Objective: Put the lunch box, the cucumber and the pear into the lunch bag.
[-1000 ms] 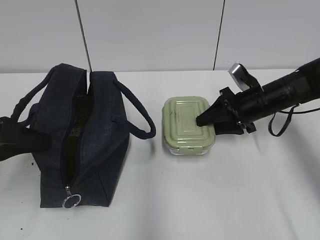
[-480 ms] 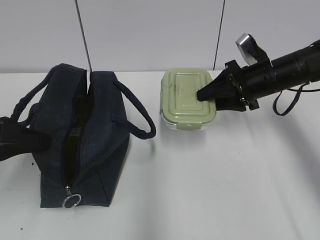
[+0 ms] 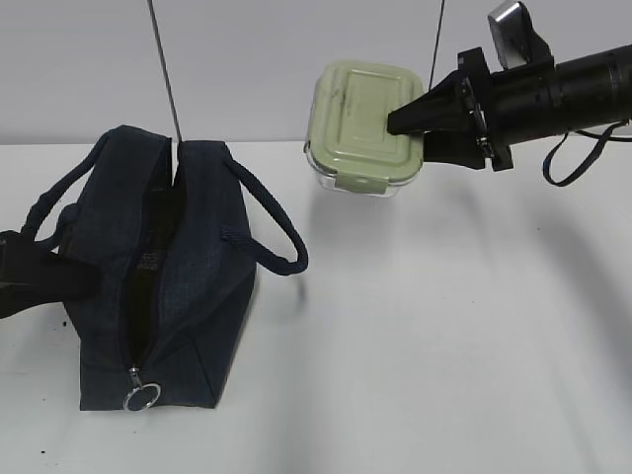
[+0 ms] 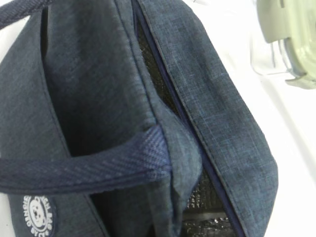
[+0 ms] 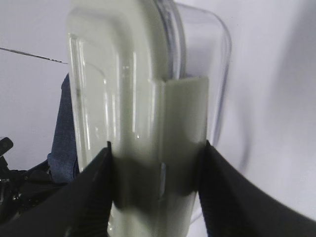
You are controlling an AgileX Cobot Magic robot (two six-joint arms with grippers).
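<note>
**Risk review: lunch box held in the air, bag opening narrow**

1. Left side. My left gripper point(image 3: 25, 272) sits at the bag's left flank, seemingly gripping a handle or the fabric there. Its jaws are shut. If that grip is loose, the bag may shift or fold when something is pushed in.

2. The lunch bag point(image 3: 193, 286) stands on the table point(image 3: 444, 346), zipper parted, ring pull point(image 3: 141, 397) at the near end. The slit point(image 4: 163, 94) looks narrow against the lunch box, so the box is likely to catch on the zipper edges or the handle point(image 3: 272, 232) and press the bag flat.

3. Right side. The lunch box point(image 3: 363, 126) is clear of the table, right of the bag and above it. My right gripper point(image 3: 407, 120) is clamped on it across one end, over a lid clip point(image 5: 183, 133). The box hangs out well past the fingers point(image 5: 86, 197), so it may pivot or slip during transport; pressure on the clip might release the lid.

4. The cucumber and pear appear in no view.
</note>
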